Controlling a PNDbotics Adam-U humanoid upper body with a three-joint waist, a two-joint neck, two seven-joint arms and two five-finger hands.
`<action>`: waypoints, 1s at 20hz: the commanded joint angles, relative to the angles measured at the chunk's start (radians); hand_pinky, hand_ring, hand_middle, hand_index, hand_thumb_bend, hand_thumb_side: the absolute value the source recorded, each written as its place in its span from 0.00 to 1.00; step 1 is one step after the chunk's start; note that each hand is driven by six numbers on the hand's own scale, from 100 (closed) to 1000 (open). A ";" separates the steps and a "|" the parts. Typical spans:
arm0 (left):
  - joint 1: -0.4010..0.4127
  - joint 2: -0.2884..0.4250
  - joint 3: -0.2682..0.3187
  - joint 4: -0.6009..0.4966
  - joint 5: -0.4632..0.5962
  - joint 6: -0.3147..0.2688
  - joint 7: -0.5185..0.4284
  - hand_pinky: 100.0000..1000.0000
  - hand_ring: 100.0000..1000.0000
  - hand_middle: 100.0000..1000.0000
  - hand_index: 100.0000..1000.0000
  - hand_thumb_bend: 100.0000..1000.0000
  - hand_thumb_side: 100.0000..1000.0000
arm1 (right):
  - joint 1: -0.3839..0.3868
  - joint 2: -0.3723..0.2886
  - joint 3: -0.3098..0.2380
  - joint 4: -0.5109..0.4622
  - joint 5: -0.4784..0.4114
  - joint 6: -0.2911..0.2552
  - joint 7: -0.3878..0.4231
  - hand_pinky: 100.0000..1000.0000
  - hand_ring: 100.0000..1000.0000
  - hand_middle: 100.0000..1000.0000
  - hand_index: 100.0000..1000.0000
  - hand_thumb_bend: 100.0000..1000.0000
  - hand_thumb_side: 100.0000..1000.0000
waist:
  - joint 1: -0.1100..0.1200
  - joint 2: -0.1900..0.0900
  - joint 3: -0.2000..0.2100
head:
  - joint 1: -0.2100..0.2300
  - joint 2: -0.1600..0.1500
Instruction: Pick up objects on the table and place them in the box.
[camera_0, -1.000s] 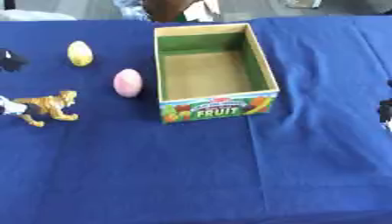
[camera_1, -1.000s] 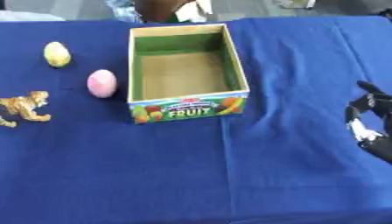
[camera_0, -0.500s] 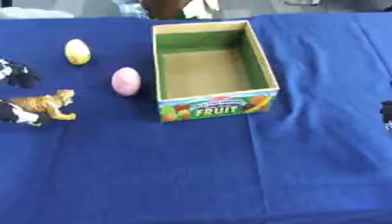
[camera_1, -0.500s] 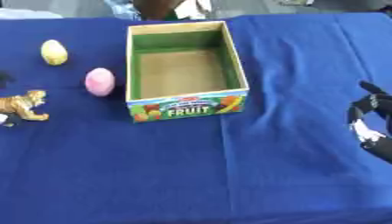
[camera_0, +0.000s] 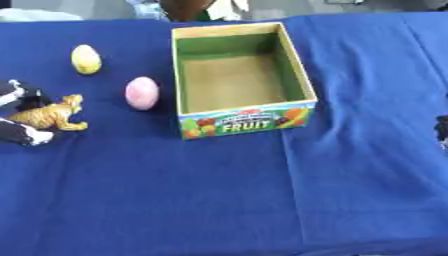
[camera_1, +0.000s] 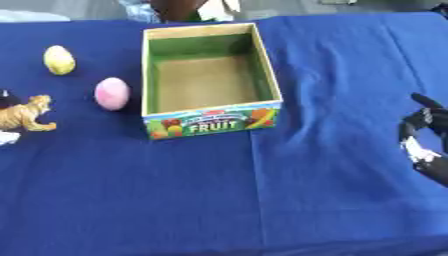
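Note:
An open cardboard box (camera_0: 246, 122) with "FRUIT" printed on its front stands at the middle of the blue table, and it is empty. To its left lie a pink egg (camera_0: 142, 92) and, farther back, a yellow egg (camera_0: 86, 59). A toy tiger (camera_0: 52, 114) stands near the left edge. My left hand (camera_0: 21, 133) reaches in from the left, open, with one finger behind the tiger's back and another in front of its legs. My right hand (camera_1: 423, 144) rests open at the right edge, away from all the objects.
The blue cloth (camera_0: 219, 200) covers the whole table, with folds to the right of the box. Some clutter lies beyond the far edge behind the box.
My left hand has come down at the left edge and now straddles the tiger. The tiger, eggs, box and right hand have stayed put.

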 joint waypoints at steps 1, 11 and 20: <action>-0.015 0.025 0.012 -0.014 0.002 0.016 0.045 0.53 0.35 0.21 0.52 0.00 0.21 | -0.010 -0.028 -0.006 -0.021 0.004 0.001 0.001 0.75 1.00 0.43 0.40 0.00 0.42 | 0.002 -0.014 -0.001 | 0.000 -0.013; -0.029 0.040 0.031 -0.116 0.068 0.058 0.188 0.46 0.21 0.03 0.36 0.00 0.18 | -0.009 -0.030 -0.007 -0.023 0.004 0.002 0.001 0.75 1.00 0.43 0.40 0.00 0.42 | 0.006 -0.018 -0.002 | -0.001 -0.013; -0.186 0.044 -0.021 -0.199 0.066 0.038 0.146 0.47 0.22 0.03 0.37 0.00 0.17 | -0.020 -0.030 0.016 -0.027 -0.004 -0.001 0.023 0.75 1.00 0.43 0.40 0.00 0.42 | 0.013 -0.028 -0.033 | 0.023 -0.016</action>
